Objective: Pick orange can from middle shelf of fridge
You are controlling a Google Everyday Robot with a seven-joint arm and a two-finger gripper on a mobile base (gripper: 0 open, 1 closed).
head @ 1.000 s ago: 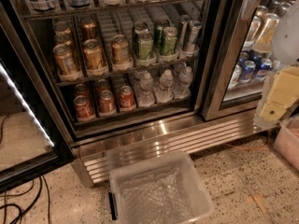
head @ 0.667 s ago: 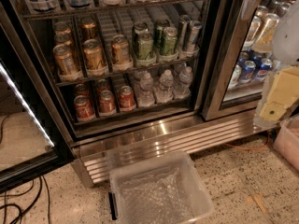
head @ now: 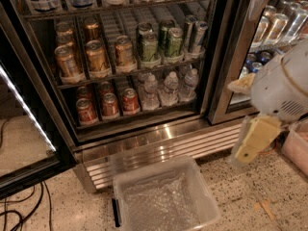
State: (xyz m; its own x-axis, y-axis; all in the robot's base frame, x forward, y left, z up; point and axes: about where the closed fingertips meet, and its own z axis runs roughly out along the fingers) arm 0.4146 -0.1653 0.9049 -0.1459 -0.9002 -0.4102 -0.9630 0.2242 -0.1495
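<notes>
Several orange cans stand in lanes at the left of the middle shelf (head: 139, 71) of the open fridge (head: 159, 143); the front ones are at the left (head: 66, 61), the middle (head: 96, 57) and the right (head: 124, 51). Green cans (head: 149, 47) stand to their right on the same shelf. My gripper (head: 250, 146), a pale yellow piece under the white arm (head: 284, 85), hangs at the right of the view. It is in front of the right glass door, outside the fridge and well right of and below the orange cans. It holds nothing that I can see.
Red cans (head: 109, 105) and water bottles (head: 168, 88) fill the lower shelf. A clear plastic bin (head: 163, 198) sits on the floor before the ribbed steel base. The open left door (head: 29, 114) and cables (head: 19, 211) are at left; a pink bin (head: 296, 146) is at right.
My arm and gripper have moved left and down, further into view. The cans and the bin have not moved.
</notes>
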